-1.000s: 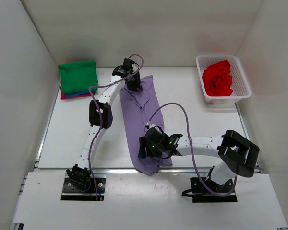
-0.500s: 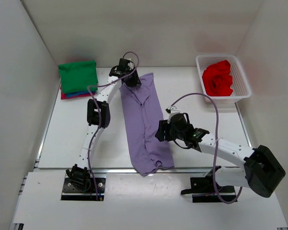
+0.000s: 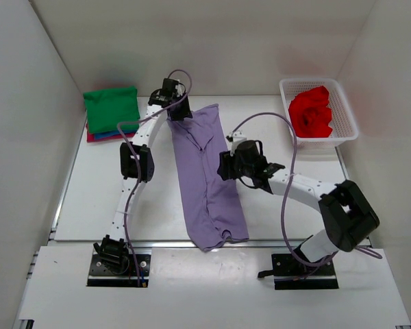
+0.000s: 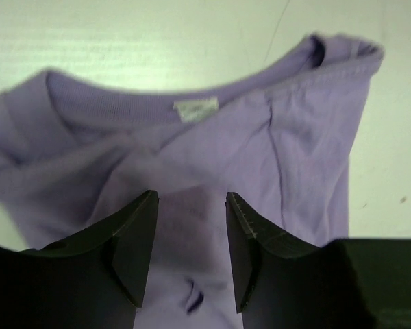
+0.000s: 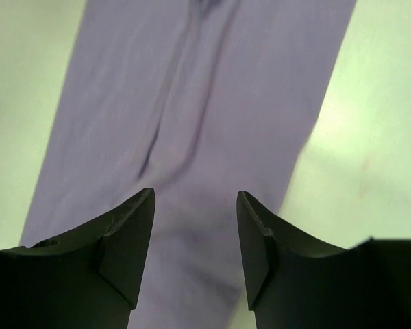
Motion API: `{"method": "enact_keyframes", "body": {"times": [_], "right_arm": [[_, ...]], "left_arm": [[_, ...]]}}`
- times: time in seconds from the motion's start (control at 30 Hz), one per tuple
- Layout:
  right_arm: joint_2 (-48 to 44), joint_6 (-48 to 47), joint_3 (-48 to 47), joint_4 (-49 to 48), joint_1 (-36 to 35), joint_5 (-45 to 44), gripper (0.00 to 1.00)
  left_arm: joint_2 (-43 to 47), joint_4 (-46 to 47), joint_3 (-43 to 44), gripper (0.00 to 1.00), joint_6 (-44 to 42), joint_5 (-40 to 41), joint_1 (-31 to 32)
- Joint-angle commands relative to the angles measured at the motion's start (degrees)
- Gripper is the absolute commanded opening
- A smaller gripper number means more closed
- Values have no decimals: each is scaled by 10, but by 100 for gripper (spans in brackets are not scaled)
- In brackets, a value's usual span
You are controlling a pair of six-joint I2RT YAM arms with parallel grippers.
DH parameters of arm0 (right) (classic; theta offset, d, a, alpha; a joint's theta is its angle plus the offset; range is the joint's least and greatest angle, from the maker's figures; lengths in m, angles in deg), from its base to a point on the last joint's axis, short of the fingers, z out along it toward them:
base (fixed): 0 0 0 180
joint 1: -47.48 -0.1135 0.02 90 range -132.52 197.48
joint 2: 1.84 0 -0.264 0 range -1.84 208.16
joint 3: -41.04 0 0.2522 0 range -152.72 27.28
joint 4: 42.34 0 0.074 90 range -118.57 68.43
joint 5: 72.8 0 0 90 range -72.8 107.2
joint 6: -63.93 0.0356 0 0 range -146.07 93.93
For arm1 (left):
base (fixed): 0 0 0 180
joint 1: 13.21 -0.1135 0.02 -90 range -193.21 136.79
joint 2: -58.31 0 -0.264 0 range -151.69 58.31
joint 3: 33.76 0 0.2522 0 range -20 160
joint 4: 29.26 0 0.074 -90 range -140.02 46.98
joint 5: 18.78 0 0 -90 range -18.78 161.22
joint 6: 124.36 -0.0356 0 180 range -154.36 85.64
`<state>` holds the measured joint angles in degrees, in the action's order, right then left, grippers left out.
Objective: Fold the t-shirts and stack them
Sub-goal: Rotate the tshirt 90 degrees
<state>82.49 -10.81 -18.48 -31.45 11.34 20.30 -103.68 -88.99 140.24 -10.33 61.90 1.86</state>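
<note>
**Left gripper** (image 4: pixel 192 205): fingers spread and empty, poised over the collar of the long lavender-purple cloth t-shirt (image 3: pixel 207 171). The shirt lies as a narrow strip down the white table (image 3: pixel 96 199), between the arms.

**Right gripper** (image 5: pixel 195 205): fingers spread and empty, over the strip's mid-length near its right edge.

**Procedure:** the crosswise fold appears to be next. Each gripper should pinch every layer at an edge, then lift evenly to avoid skewing the strip.

**Change:** one second ago the right gripper was at the hem and is now at mid-strip. The left gripper has shifted slightly toward the collar's left end.
</note>
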Motion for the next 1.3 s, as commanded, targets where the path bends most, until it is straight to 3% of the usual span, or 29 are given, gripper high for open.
{"method": "enact_keyframes", "body": {"times": [0.0,0.17,0.4,0.6,0.77,0.97,1.1,1.27], "right_arm": [[54,-52,-65,-52,12,1,49],[170,-65,-174,-1,23,7,47],[242,-68,-230,27,25,16,47],[323,-72,-308,110,19,-15,52],[401,-52,-404,191,28,-30,51],[429,-4,-449,229,48,-57,51],[432,11,-456,243,44,-45,51],[396,-15,-419,194,17,-75,52]], "left_arm": [[86,-106,24,55,-45,70,13],[82,-190,26,52,-61,77,17],[47,-206,24,52,-51,82,22],[25,-218,24,52,-53,130,29],[1,-188,25,53,-31,106,25],[-10,-115,11,52,7,61,4],[16,-39,-55,51,28,38,-13],[4,-5,-42,49,44,7,-34]]}}
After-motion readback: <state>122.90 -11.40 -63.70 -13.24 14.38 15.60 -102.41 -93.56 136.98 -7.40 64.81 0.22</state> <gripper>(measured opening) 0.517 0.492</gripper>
